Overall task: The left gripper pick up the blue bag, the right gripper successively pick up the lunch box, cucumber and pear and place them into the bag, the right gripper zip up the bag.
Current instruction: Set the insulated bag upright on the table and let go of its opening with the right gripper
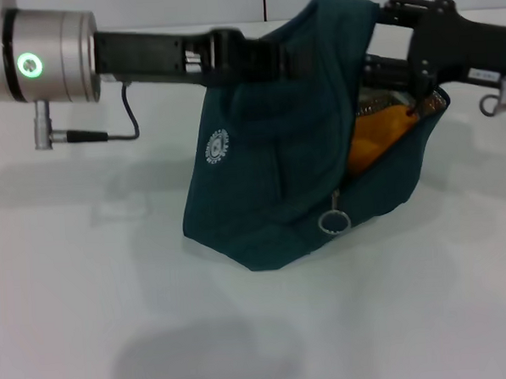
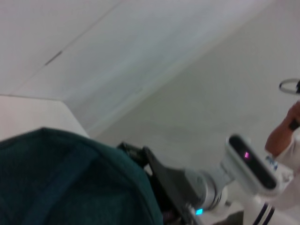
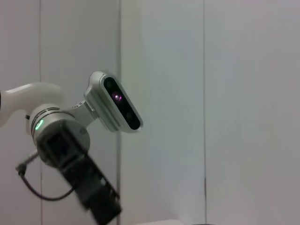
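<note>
The blue bag [image 1: 277, 171] hangs above the white table, its ring pull [image 1: 334, 222] dangling low at the front. My left gripper [image 1: 267, 57] reaches in from the left and is shut on the bag's upper fabric. The right gripper [image 1: 381, 38] is at the bag's open mouth on the right, its fingers spread apart, the lower one just above the pear [image 1: 378, 140]. The orange pear shows inside the opening against the silver lining. The lunch box and cucumber are hidden. In the left wrist view the bag [image 2: 70, 183] fills the lower corner, with the right gripper [image 2: 154, 173] behind it.
The white table [image 1: 243, 326] lies under the bag, with a grey shadow on it. A cable [image 1: 122, 120] loops below the left wrist. The right wrist view shows the left arm [image 3: 61, 145] and its wrist camera [image 3: 115, 101] against a pale wall.
</note>
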`<action>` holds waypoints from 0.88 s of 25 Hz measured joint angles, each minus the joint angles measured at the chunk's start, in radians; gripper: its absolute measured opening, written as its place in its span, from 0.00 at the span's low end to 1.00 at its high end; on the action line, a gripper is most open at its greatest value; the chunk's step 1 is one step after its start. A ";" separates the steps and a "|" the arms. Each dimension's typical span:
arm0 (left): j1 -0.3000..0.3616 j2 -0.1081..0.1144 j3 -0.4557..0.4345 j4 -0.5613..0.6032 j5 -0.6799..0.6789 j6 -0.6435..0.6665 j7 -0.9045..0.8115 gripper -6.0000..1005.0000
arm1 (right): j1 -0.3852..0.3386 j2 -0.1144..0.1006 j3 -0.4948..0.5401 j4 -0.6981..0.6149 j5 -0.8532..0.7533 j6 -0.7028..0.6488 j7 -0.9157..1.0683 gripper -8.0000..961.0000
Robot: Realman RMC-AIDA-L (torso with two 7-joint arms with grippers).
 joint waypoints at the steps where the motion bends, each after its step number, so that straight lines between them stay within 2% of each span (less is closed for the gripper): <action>1: 0.003 0.001 0.005 0.000 0.003 0.000 0.013 0.18 | 0.009 0.000 -0.002 -0.001 -0.006 0.005 0.009 0.73; 7: 0.022 0.009 0.004 0.006 0.011 -0.004 0.136 0.22 | 0.060 -0.001 -0.007 -0.004 -0.019 0.035 0.039 0.73; 13: 0.072 -0.003 -0.022 0.067 0.012 -0.037 0.237 0.27 | 0.101 -0.002 -0.030 -0.004 -0.026 0.089 0.059 0.73; 17: 0.086 -0.005 -0.022 0.069 0.017 -0.054 0.275 0.30 | 0.127 0.001 -0.057 -0.004 -0.029 0.125 0.067 0.72; 22: 0.118 -0.033 -0.019 0.080 0.033 -0.121 0.337 0.36 | 0.149 0.004 -0.069 -0.003 -0.029 0.133 0.073 0.72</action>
